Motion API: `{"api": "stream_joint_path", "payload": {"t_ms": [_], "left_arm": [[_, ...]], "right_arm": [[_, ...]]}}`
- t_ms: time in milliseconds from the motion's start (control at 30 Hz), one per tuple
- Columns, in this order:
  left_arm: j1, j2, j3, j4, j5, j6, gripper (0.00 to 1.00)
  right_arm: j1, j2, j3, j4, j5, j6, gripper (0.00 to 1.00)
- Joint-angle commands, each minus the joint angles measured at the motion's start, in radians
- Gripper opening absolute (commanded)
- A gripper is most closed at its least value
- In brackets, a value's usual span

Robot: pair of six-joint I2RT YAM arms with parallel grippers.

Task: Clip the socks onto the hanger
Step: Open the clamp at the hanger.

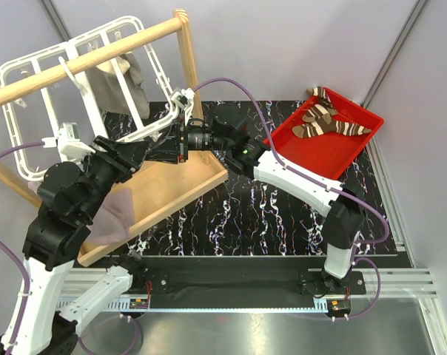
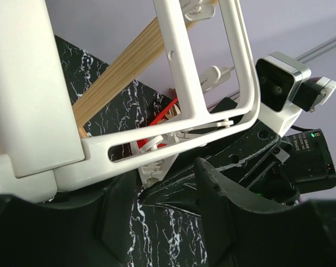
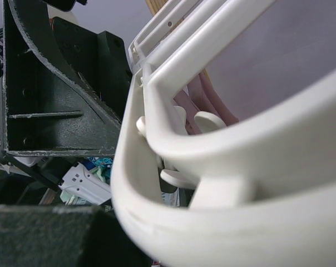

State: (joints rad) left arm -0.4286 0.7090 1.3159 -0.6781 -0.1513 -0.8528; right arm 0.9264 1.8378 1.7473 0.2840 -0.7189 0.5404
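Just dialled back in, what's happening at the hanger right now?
Both arms meet at a lower corner of the white hanger, which hangs on the wooden rail. The right claw grips the frame's rim. The left claw is at the same corner, but I cannot tell whether it grips. The striped socks lie in the red tray, neither clipped yet. A grey cloth hangs from the hanger.

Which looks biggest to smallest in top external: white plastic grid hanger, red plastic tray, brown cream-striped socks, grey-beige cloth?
1. white plastic grid hanger, though it hangs raised, nearer the camera, which inflates it.
2. red plastic tray.
3. grey-beige cloth.
4. brown cream-striped socks.
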Motion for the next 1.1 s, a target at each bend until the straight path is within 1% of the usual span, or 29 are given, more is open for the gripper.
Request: {"api": "stream_joint_path", "payload": {"t_ms": [0, 133, 200, 333, 367, 433, 467, 500, 533, 567, 600, 633, 667, 700, 767, 800, 833, 933, 1000, 1067], "left_arm": [[-0.007, 0.018, 0.011, 0.084, -0.05, 0.038, 0.49], [-0.018, 0.03, 0.016, 0.098, -0.06, 0.046, 0.46], [-0.022, 0.035, 0.02, 0.103, -0.065, 0.057, 0.42], [-0.035, 0.052, 0.026, 0.104, -0.071, 0.07, 0.41], [-0.041, 0.056, 0.025, 0.106, -0.071, 0.073, 0.39], [-0.047, 0.058, 0.023, 0.112, -0.071, 0.081, 0.29], [-0.052, 0.06, 0.023, 0.115, -0.071, 0.081, 0.21], [-0.055, 0.061, 0.026, 0.117, -0.071, 0.086, 0.09], [-0.056, 0.064, 0.031, 0.109, -0.076, 0.087, 0.01], [-0.061, 0.066, 0.037, 0.104, -0.079, 0.086, 0.0], [-0.062, 0.063, 0.036, 0.097, -0.082, 0.086, 0.0], [-0.065, 0.061, 0.037, 0.094, -0.088, 0.084, 0.0], [-0.068, 0.057, 0.036, 0.092, -0.09, 0.081, 0.0], [-0.068, 0.053, 0.037, 0.086, -0.094, 0.081, 0.0], [-0.071, 0.05, 0.036, 0.083, -0.102, 0.081, 0.0], [-0.073, 0.05, 0.036, 0.072, -0.105, 0.078, 0.0], [-0.076, 0.049, 0.037, 0.069, -0.108, 0.077, 0.0], [-0.078, 0.04, 0.032, 0.061, -0.113, 0.066, 0.0], [-0.078, 0.032, 0.034, 0.057, -0.113, 0.054, 0.0], [-0.076, 0.029, 0.043, 0.048, -0.12, 0.034, 0.0]], "right_arm": [[0.031, -0.015, 0.021, -0.086, -0.04, -0.026, 0.0], [0.034, -0.018, 0.027, -0.103, -0.045, -0.04, 0.0], [0.034, -0.017, 0.031, -0.115, -0.045, -0.053, 0.0], [0.037, -0.022, 0.031, -0.134, -0.045, -0.071, 0.0], [0.035, -0.025, 0.034, -0.135, -0.045, -0.074, 0.0], [0.037, -0.025, 0.032, -0.14, -0.042, -0.076, 0.0], [0.037, -0.026, 0.034, -0.143, -0.043, -0.082, 0.01], [0.037, -0.026, 0.032, -0.146, -0.043, -0.082, 0.06], [0.037, -0.029, 0.031, -0.152, -0.037, -0.088, 0.12], [0.035, -0.034, 0.029, -0.161, -0.028, -0.094, 0.18], [0.037, -0.04, 0.027, -0.173, -0.019, -0.103, 0.27], [0.035, -0.054, 0.023, -0.202, 0.001, -0.126, 0.31], [0.035, -0.063, 0.021, -0.221, 0.018, -0.14, 0.38], [0.035, -0.074, 0.017, -0.242, 0.036, -0.158, 0.53], [0.035, -0.119, 0.0, -0.323, 0.091, -0.22, 0.64], [0.031, -0.138, -0.011, -0.344, 0.108, -0.241, 0.73], [0.029, -0.176, -0.031, -0.377, 0.148, -0.279, 0.78], [0.014, -0.235, -0.066, -0.423, 0.197, -0.318, 0.84], [0.0, -0.253, -0.084, -0.419, 0.219, -0.309, 0.83], [-0.001, -0.261, -0.117, -0.359, 0.217, -0.289, 0.78]]}}
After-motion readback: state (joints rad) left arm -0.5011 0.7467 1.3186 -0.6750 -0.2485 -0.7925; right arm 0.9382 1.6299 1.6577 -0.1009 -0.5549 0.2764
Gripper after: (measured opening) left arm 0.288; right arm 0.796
